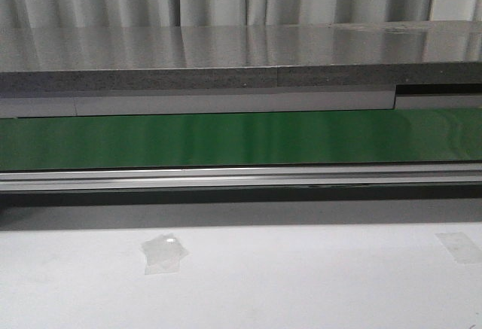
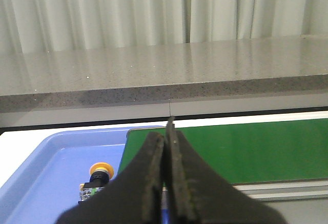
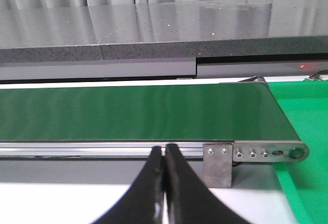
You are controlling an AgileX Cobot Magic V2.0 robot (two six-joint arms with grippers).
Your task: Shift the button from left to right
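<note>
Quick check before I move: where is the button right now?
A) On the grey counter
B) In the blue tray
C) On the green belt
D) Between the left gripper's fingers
B: the left wrist view shows the button sitting in the blue tray, beside the end of the green belt, while the left gripper is shut with nothing between its fingers.

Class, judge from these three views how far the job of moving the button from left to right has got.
Nothing looks done yet. The yellow-headed push-button on its black body sits in the blue plastic tray, beside the green conveyor belt, which carries nothing in view. Nothing is in hand: the left gripper and right gripper are both shut and empty. Picking up, carrying and placing all remain.
</note>
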